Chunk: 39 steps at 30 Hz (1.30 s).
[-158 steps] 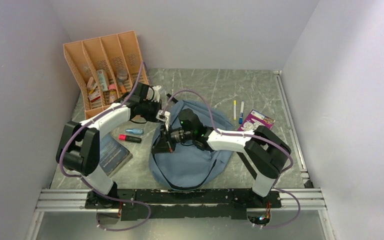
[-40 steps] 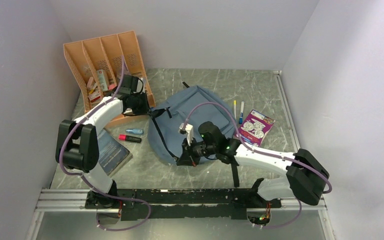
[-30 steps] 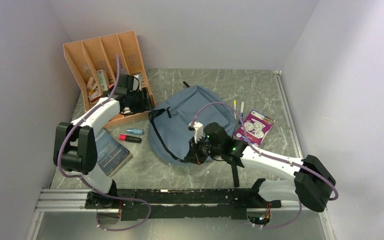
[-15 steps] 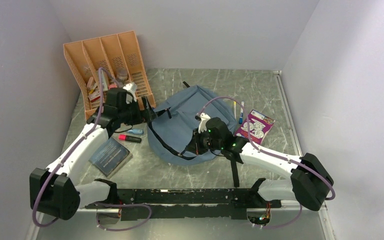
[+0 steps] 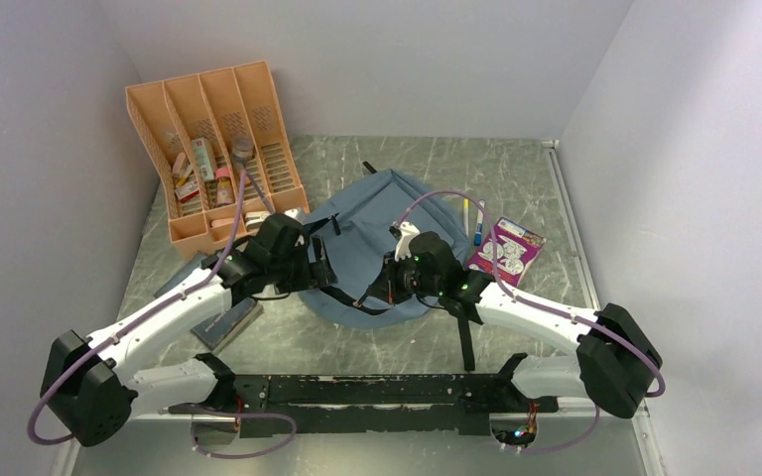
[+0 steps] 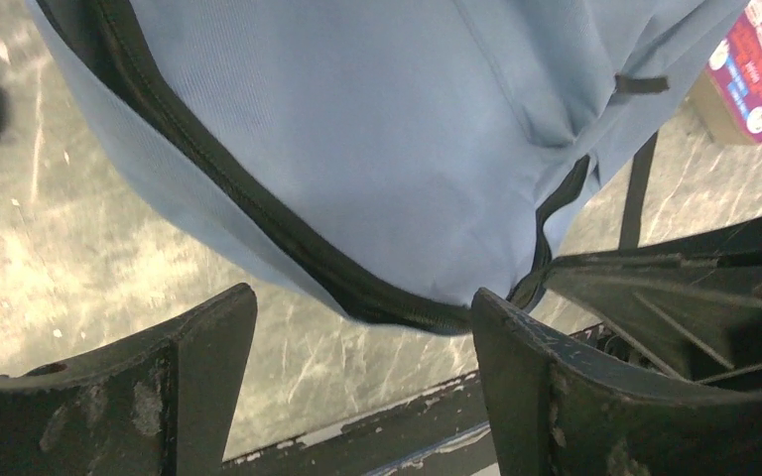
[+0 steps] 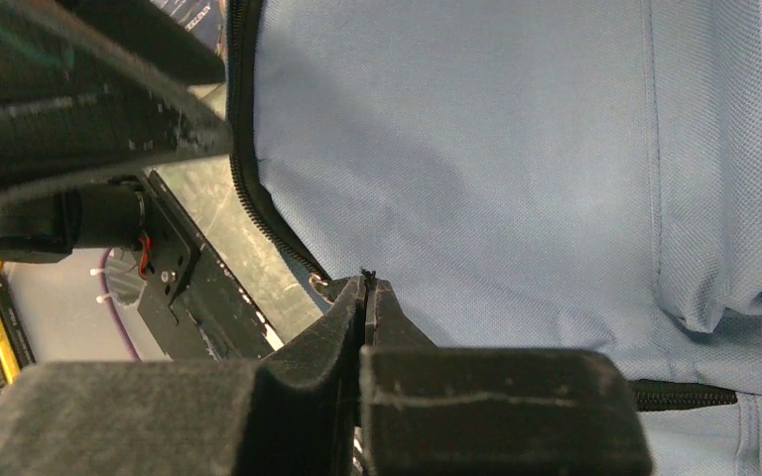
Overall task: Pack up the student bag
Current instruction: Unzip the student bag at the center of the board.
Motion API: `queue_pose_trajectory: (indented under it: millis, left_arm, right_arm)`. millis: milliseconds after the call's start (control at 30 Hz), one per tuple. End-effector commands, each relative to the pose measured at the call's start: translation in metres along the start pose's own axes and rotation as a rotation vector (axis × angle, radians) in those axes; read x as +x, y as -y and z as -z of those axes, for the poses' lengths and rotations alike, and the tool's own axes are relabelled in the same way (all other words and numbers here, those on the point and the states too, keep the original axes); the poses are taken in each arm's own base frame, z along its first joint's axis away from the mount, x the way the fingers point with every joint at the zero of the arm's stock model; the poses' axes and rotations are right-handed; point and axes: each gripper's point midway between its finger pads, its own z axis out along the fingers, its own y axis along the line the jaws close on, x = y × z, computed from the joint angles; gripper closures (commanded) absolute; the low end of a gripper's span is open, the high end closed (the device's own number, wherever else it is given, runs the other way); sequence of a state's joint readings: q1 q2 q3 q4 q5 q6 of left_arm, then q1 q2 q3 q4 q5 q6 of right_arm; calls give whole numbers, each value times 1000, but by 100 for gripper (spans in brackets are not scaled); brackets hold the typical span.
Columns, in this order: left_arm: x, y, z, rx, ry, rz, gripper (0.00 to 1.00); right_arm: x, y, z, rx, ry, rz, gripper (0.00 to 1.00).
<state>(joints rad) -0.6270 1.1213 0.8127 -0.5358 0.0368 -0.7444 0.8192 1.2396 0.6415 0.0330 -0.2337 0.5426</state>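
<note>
The student bag (image 5: 372, 238), a grey-blue backpack with dark zippers, lies flat in the middle of the table. My right gripper (image 7: 367, 283) is shut at the bag's near edge, its tips pinching a small black zipper pull beside a metal ring (image 7: 321, 288). In the top view that gripper (image 5: 389, 284) sits over the bag's front part. My left gripper (image 6: 362, 309) is open, its fingers (image 6: 208, 337) spread either side of the bag's zippered rim (image 6: 258, 218) and a little above the table. From above, the left gripper (image 5: 317, 275) is at the bag's near left edge.
An orange file organiser (image 5: 258, 109) holding small items stands at the back left. A dark book (image 5: 226, 323) lies under the left arm. A purple box (image 5: 508, 248) and pens (image 5: 478, 216) lie right of the bag. A black strap (image 5: 464, 339) trails toward the front rail.
The left arm swung from the organiser down to the bag's near left edge, with its gripper opening wide. The right gripper stayed shut and shifted right along the bag's edge.
</note>
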Motion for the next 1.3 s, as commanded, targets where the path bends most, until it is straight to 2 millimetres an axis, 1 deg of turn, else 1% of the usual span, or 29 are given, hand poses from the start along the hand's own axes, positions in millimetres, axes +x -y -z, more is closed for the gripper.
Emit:
queue_pose_trajectory:
  millis: [0, 133, 200, 300, 400, 500, 633, 800, 900, 967, 1100, 1200, 1267]
  left_arm:
    - [4, 3, 13, -89, 39, 52, 16]
    - [20, 12, 6, -74, 18, 58, 15]
    - [24, 13, 0, -83, 10, 61, 14]
    - [19, 17, -5, -81, 31, 57, 14]
    - [15, 21, -11, -72, 44, 44, 18]
    - [15, 21, -18, -84, 38, 24, 26]
    - [11, 18, -21, -110, 51, 3, 45]
    - [1, 17, -18, -118, 94, -25, 72]
    - [1, 14, -18, -130, 96, -40, 93]
    - [0, 11, -18, -142, 96, -47, 95]
    - [-1, 5, -14, -162, 106, -56, 95]
    - [-5, -3, -8, -188, 125, -59, 95]
    - [-8, -8, -4, -205, 137, -65, 95]
  right_arm:
    - [-18, -3, 1, 2, 58, -1, 100]
    - [-18, -4, 0, -6, 60, -9, 100]
    - [-17, -4, 1, -6, 59, -11, 100]
    - [-16, -3, 3, 1, 59, -10, 100]
    - [-16, -2, 6, 9, 59, -9, 100]
    - [-14, 1, 10, 27, 54, -11, 100]
    - [-12, 11, 21, 98, 58, -39, 100]
    - [-4, 27, 30, 195, 44, -81, 100]
    - [1, 34, 32, 229, 34, -100, 100]
    - [3, 34, 33, 234, 27, -103, 100]
    - [4, 40, 38, 271, 23, -110, 100]
    - [4, 53, 44, 349, 30, -123, 100]
    - [6, 64, 48, 419, 25, -141, 100]
